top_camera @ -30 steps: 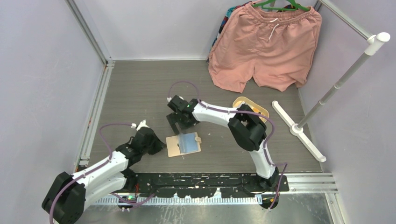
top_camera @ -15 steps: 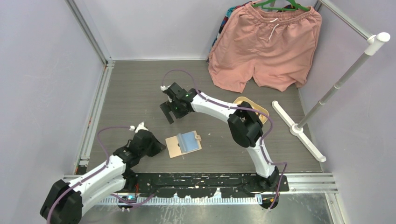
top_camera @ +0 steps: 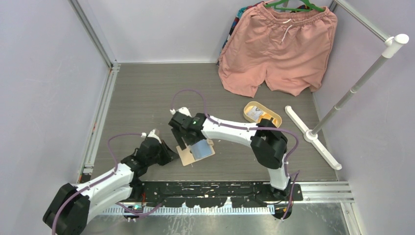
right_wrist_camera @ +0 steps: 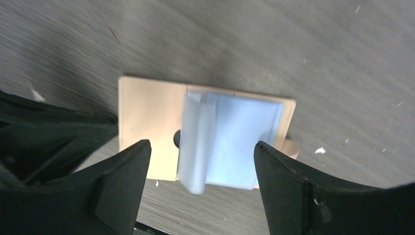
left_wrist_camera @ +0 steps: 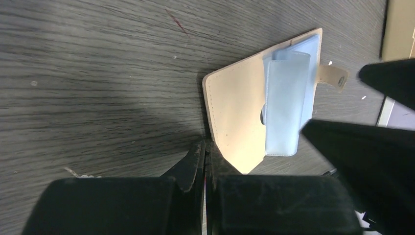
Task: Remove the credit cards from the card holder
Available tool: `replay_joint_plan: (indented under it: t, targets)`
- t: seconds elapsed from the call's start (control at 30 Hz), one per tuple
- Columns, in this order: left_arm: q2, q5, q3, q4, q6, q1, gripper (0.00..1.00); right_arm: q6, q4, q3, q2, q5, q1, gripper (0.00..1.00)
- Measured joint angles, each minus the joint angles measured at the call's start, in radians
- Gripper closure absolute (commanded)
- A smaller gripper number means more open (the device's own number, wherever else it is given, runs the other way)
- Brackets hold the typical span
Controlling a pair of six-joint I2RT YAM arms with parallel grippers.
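Step in hand: judged to be the reach for a card; right gripper hangs over the open card holder, no contact evident.
Right end effector: fingers spread apart, straddling the pale blue pocket panel; nothing between them is gripped.
Left end effector: left gripper has its fingers pressed together, tips at the near edge of the tan flap, touching or just beside it; it appears to pin the flap.
Location of card holder: flat on the table, between the two grippers, well apart from the oval tray.
Credit cards: none seen clear of the pockets. A pale blue strip stands up beside the fold; card or pocket flap cannot be told.
Long axis: runs left to right across the table, right end tilted slightly away from the arm bases.
Pointing: tan flap to the left, blue pockets to the right, snap tab off the right edge.
Recommended method: lower onto an exposed card edge only, close on the card and not on the pocket skin, draw along the pocket's opening, and keep the left tips pressing down so the holder does not lift.
Risk: pinching pocket and card together drags the whole holder.
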Motion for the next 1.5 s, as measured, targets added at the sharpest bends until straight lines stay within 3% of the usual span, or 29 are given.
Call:
replay_joint_plan:
  t: [0.47,0.67,0.97,1.2,1.5]
  targets:
    - [-0.056,0.024,-0.005,0.013,-0.021,0.0,1.0,0.122,-0.001,-0.141,0.009,0.062,0.044,0.25]
    - [-0.013,0.04,-0.068,0.101,-0.079,0.001,1.0,0.141,0.045,-0.163,0.009,0.058,0.044,0.27]
    - [0.074,0.071,-0.112,0.302,-0.172,0.001,0.8,0.152,0.076,-0.189,0.009,0.05,0.044,0.26]
    - [0.072,0.074,-0.128,0.352,-0.227,0.001,0.65,0.158,0.093,-0.201,0.009,0.047,0.044,0.26]
    - [0.087,0.071,-0.129,0.376,-0.254,0.001,0.61,0.172,0.119,-0.209,0.009,0.034,0.043,0.26]
